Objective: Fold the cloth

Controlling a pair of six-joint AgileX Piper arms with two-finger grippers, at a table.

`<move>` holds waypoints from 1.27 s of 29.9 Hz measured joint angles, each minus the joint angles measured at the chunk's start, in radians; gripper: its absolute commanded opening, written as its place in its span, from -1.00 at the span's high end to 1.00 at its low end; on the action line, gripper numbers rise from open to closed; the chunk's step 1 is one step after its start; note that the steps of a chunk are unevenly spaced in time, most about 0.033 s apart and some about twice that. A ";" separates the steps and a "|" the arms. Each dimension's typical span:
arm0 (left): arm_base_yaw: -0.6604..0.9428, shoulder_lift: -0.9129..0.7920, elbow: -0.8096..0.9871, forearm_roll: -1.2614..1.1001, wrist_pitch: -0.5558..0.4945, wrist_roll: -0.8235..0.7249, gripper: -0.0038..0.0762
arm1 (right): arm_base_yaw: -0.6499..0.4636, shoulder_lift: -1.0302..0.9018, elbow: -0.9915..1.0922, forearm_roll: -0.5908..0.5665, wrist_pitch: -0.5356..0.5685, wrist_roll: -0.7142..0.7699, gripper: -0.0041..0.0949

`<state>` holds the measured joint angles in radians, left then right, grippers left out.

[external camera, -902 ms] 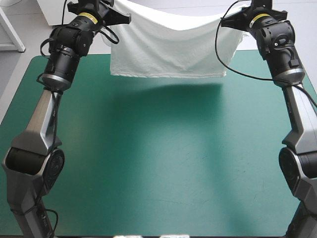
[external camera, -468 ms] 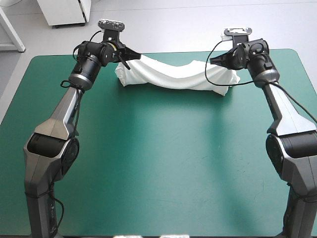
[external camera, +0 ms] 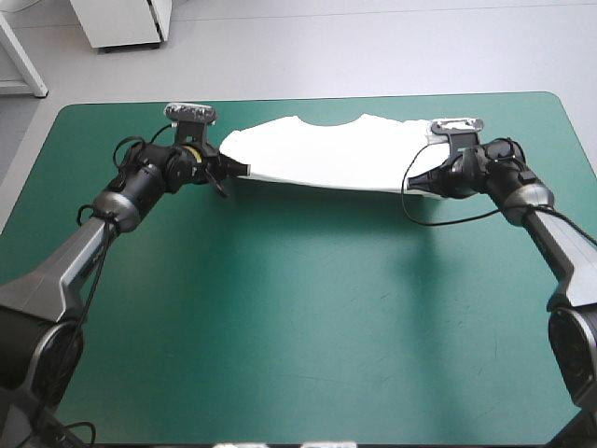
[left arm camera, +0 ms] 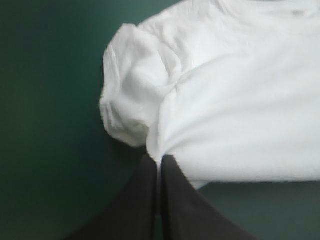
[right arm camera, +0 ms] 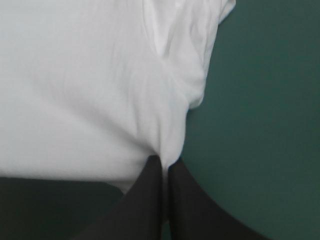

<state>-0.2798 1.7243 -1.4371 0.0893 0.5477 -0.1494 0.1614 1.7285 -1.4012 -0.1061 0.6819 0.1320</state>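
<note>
T-shirt (external camera: 326, 154), white, held stretched over far half of teal-green surface (external camera: 298, 317), midway between left and right edges. Near corners pinched: left end effector (external camera: 241, 171) clamped on left one, right end effector (external camera: 417, 180) on right. Judged early: spread out, folding not yet done. Neckline toward far edge; long axis left to right.
</note>
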 measured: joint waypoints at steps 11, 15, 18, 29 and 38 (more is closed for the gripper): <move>-0.091 -0.301 0.488 -0.017 -0.026 -0.081 0.93 | 0.000 -0.283 0.437 0.091 -0.018 -0.001 0.95; -0.130 -0.392 0.588 -0.019 -0.019 -0.130 0.93 | 0.000 -0.390 0.560 0.115 -0.017 -0.004 0.95; -0.154 -0.446 0.654 -0.020 -0.019 -0.167 0.93 | 0.000 -0.464 0.628 0.120 -0.017 -0.004 0.95; -0.166 -0.448 0.697 -0.078 0.123 -0.191 -0.11 | 0.000 -0.484 0.668 0.205 0.045 -0.039 -0.20; -0.166 -0.501 0.542 -0.055 0.343 -0.183 -0.33 | 0.000 -0.514 0.527 0.219 0.175 -0.039 -0.17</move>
<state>-0.4460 1.2230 -0.8955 0.0342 0.8906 -0.3324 0.1614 1.2143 -0.8745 0.1131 0.8567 0.0935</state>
